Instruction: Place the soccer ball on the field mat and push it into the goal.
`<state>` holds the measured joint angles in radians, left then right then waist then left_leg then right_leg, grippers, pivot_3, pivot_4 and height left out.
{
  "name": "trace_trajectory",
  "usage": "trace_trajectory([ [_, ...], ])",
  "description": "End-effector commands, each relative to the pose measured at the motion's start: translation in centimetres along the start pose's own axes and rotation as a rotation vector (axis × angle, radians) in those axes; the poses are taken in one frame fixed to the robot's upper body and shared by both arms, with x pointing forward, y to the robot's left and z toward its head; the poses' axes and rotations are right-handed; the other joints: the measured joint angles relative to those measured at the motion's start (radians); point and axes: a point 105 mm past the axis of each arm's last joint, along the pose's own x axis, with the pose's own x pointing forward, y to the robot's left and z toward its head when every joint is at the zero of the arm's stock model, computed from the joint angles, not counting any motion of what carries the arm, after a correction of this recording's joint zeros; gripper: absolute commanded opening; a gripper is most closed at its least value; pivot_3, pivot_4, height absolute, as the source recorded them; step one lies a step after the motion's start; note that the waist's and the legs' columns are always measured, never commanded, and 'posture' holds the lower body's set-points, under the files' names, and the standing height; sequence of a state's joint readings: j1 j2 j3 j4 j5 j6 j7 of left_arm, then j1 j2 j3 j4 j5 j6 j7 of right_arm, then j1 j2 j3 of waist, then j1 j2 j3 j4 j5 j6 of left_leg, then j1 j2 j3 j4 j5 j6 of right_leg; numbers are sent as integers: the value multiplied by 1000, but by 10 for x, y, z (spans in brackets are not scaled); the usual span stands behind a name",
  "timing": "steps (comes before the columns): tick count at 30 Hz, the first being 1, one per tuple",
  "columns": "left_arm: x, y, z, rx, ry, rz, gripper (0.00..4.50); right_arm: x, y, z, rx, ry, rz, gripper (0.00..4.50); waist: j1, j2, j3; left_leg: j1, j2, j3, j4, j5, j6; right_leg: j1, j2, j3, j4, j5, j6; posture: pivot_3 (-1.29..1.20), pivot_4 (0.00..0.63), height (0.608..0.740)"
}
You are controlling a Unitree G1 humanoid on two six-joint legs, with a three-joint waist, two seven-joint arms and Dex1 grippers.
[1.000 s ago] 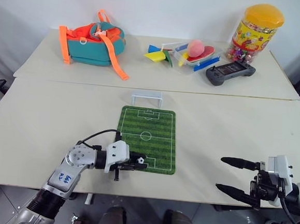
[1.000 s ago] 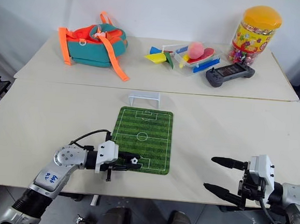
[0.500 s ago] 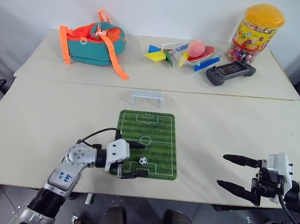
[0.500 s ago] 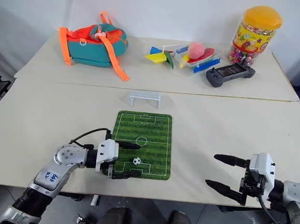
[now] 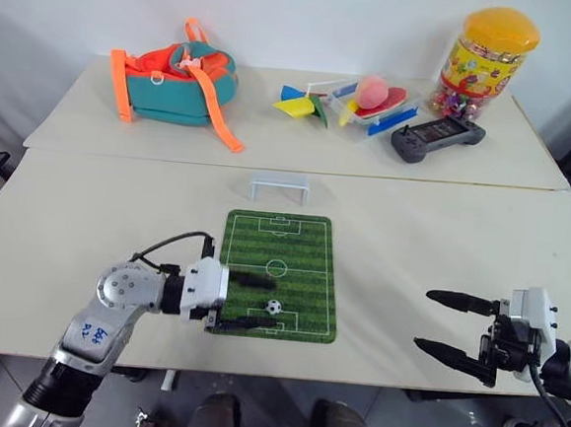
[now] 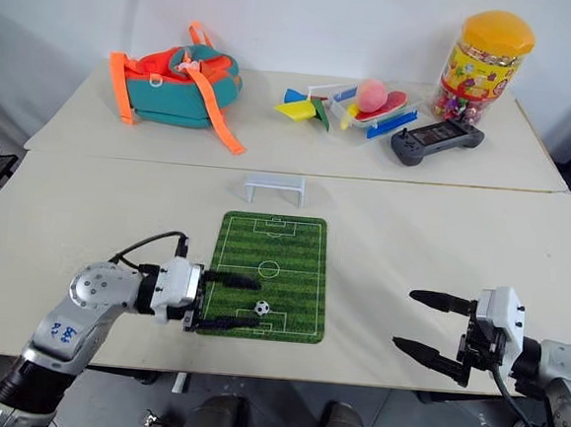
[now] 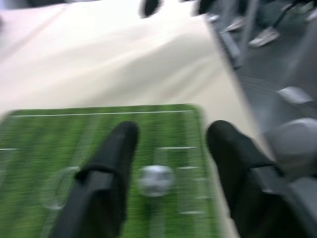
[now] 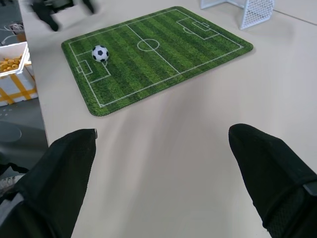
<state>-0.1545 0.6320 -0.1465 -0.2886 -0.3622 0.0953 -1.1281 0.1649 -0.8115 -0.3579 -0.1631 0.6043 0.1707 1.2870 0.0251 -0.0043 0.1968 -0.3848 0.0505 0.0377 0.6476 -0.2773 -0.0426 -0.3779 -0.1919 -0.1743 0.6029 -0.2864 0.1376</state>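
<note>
The left gripper (image 5: 244, 300) has let go and drawn back; its fingers (image 7: 106, 173) stand parted, the soccer ball (image 5: 273, 308) resting free just past their tips on the field mat (image 5: 308, 237). Placing looks done; the push toward the goal (image 5: 279, 187) remains. The right gripper (image 5: 447, 325) idles spread, empty

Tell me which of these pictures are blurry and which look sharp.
Left wrist view: smeared all over, the soccer ball just a pale blob on the field mat. Left eye view: mostly sharp, though the left pincer is streaked; the goal is crisp. Right wrist view: ball and pitch lines clear, but that same left pincer is blurred, and the right pincer's big near fingers look soft-edged.
</note>
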Motion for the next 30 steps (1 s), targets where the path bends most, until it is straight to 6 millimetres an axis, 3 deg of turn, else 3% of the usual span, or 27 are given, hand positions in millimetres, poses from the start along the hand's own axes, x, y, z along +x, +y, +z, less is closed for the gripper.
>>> trace_trajectory([
  [1, 6, -13, 0, -11, 19, -58, 1291, -2, 0, 4, -25, -15, -11, 4500, 2, 0, 0, 0, 0, 0, 0, 0, 0, 0, 0, 0, 0, 0, 0, 0, 150, 740],
  [5, 12, -11, -18, -56, 82, -29, 22, -2, 1, 2, -21, -13, -23, 4500, 2, 0, 0, 0, 0, 0, 1, -1, 2, 0, 0, 0, 0, 0, 0, 0, 150, 740],
  [12, 25, 6, -39, -64, 142, 26, 22, -4, 3, 1, -20, -11, -46, 4500, 3, 0, 0, -1, 0, 0, 1, -1, 1, -1, 1, 1, 0, 0, 0, 0, 150, 740],
  [16, 31, 46, -46, -23, 178, 195, 22, -6, 5, 0, -20, -11, -67, 4500, 8, 0, 0, -1, 0, 1, 1, -1, 1, -1, 1, 1, 0, 1, 1, 0, 150, 740],
  [20, 22, 100, -26, 62, 112, 441, 22, -8, 5, -1, -21, -12, -92, 4500, 9, 0, 0, -1, 0, 1, 2, -1, 2, 0, 1, 1, -1, 3, 1, 0, 150, 740],
  [22, 18, 113, -16, 78, 73, 496, 22, -9, 5, -1, -21, -12, -99, 4500, 3, 0, 0, -1, 0, 1, 2, -1, 2, 0, 1, 2, -1, 3, 1, 0, 150, 740],
  [26, 14, 119, 1, 108, 9, 493, 22, -8, 3, -2, -23, -16, -110, 4500, -1, 0, 0, -1, 0, 2, 1, 0, 1, 0, 1, 2, 0, 3, 2, 0, 150, 740],
  [30, 14, 107, 9, 85, -41, 405, 22, -4, 0, -2, -26, -19, -112, 4500, 1, 0, 0, -1, 0, 2, 1, 0, 1, 0, 1, 2, 1, 3, 2, 0, 150, 740],
])
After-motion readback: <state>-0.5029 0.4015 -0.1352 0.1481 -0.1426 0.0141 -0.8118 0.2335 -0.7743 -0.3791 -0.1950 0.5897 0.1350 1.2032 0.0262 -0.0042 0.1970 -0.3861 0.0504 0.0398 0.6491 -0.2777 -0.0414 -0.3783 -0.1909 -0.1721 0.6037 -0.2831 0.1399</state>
